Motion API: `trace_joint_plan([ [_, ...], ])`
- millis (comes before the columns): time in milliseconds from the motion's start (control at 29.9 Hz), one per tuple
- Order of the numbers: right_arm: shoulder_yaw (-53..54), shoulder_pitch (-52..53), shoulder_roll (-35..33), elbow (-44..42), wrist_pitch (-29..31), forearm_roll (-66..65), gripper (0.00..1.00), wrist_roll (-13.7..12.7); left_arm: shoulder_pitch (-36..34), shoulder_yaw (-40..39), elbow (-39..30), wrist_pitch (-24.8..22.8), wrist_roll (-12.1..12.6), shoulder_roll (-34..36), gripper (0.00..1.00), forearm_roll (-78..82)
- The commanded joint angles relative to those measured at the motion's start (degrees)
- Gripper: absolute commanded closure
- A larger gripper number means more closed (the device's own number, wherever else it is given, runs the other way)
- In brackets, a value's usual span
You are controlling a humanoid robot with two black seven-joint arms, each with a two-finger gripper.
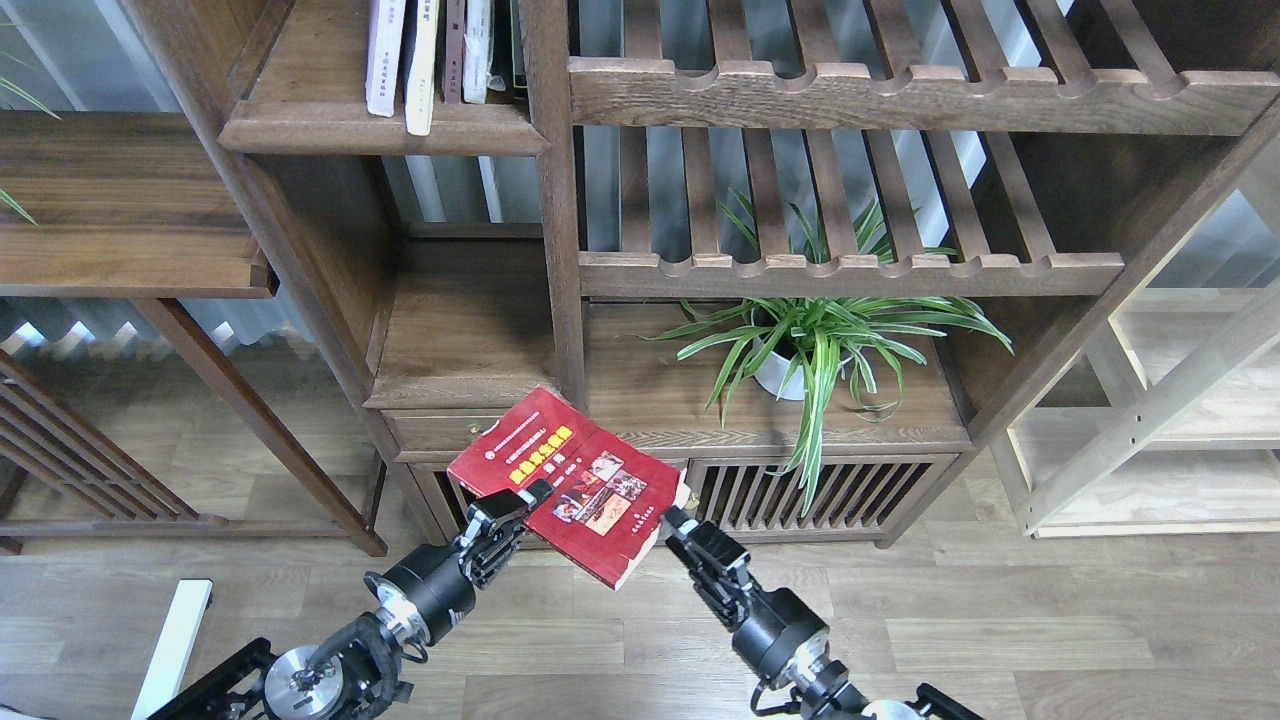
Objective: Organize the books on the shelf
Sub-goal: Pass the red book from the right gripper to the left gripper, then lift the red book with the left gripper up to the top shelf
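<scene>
Carrying step, judged from the pose: thick red book (565, 485) held flat in the air, low in front of the bookcase, well below the shelf (380, 125). Left gripper (520, 505) clamped on its near-left edge; right gripper (678, 525) touching the right corner, grip cannot be told. Next: raising and turning upright. Shelf already holding several standing books (425, 50); plant (810, 340) in lower compartment.

book (570, 485): glossy red paper cover | shelf (380, 125): dark matt grained wood | floor (1000, 620): smooth wood planks | pot (780, 378): smooth white
</scene>
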Motion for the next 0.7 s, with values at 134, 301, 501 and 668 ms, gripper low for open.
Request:
trace_joint_plan([
  [134, 5.36, 0.1, 0.0, -2.23, -0.01, 0.34, 0.34, -0.28, -0.37, -7.27, -1.16, 0.0, -7.31, 0.0, 0.99, 17.04],
  [301, 8.27, 0.19, 0.0, -3.99, -0.01, 0.43, 0.32, -0.45, 1.82, -9.13, -7.03, 0.0, -8.99, 2.01, 0.99, 24.61],
  [501, 9.76, 1.15, 0.0, -5.74, -0.01, 0.6, 0.3, -0.54, 9.55, -18.16, -20.29, 0.0, -8.11, 5.18, 0.98, 39.6],
  [668, 9.68, 2.56, 0.0, -6.36, -0.01, 0.6, 0.3, -0.46, 13.25, -25.46, -29.7, 0.0, -8.02, 7.2, 0.98, 50.27],
])
